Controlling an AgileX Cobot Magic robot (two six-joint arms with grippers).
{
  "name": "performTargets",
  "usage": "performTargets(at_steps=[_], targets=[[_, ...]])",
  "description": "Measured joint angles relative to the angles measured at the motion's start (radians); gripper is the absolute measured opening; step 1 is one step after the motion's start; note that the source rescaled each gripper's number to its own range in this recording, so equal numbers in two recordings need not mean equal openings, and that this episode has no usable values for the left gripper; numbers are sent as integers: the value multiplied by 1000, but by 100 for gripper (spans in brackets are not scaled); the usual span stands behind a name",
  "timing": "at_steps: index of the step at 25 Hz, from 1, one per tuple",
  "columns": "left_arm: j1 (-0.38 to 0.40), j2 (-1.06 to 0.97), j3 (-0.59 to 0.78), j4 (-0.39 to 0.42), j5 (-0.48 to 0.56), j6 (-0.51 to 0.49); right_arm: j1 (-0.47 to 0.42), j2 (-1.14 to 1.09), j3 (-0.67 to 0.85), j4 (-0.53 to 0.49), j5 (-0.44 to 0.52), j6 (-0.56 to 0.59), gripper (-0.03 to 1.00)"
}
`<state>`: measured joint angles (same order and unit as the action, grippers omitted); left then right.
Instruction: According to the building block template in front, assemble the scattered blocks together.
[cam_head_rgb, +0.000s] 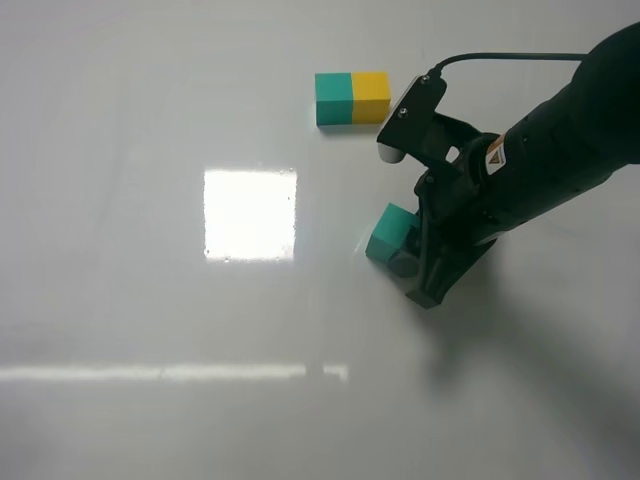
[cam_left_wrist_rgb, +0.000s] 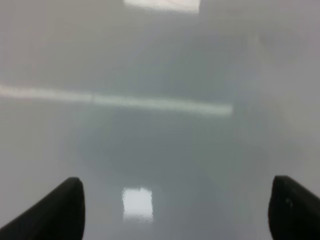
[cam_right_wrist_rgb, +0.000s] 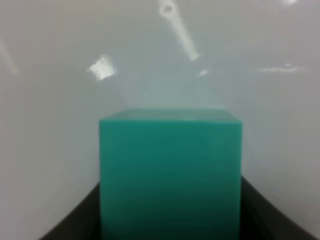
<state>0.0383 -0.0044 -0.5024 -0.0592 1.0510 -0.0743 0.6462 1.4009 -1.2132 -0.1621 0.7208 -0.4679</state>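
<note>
The building block template (cam_head_rgb: 352, 98), a teal-green and yellow joined bar, lies at the far middle of the white table (cam_head_rgb: 150, 150). My right gripper (cam_head_rgb: 408, 256) is shut on the loose teal-green cube (cam_head_rgb: 389, 231), just in front of the template and to its right. The right wrist view shows this cube (cam_right_wrist_rgb: 170, 170) filling the space between the dark fingers (cam_right_wrist_rgb: 75, 225) of the right gripper (cam_right_wrist_rgb: 170, 222). The loose yellow cube is out of view. My left gripper (cam_left_wrist_rgb: 175, 220) is open and empty over bare table, and it does not show in the high view.
The right arm (cam_head_rgb: 560, 130) reaches in from the upper right, its wrist camera (cam_head_rgb: 415, 105) close beside the template's yellow end. A bright light patch (cam_head_rgb: 250, 213) reflects on the table.
</note>
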Motion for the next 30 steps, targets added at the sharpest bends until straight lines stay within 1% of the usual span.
performTargets(at_steps=[3,6,8,10,12,15,18,21,26,30], targets=[[0,0,0,0,0,0,0,0,0,-1,5,-12,1],[0,0,0,0,0,0,0,0,-1,-2,15,-54,1],[0,0,0,0,0,0,0,0,-9,0,44,-104,1],[0,0,0,0,0,0,2,4,-27,7,92,-159,1],[0,0,0,0,0,0,17,8,-54,6,127,-198,1],[0,0,0,0,0,0,78,9,-107,-7,134,-234,1],[0,0,0,0,0,0,157,20,-150,-84,135,-239,1],[0,0,0,0,0,0,208,60,-167,-162,139,-230,1],[0,0,0,0,0,0,224,153,-185,-186,192,-218,1],[0,0,0,0,0,0,224,173,-206,-187,187,-216,1]])
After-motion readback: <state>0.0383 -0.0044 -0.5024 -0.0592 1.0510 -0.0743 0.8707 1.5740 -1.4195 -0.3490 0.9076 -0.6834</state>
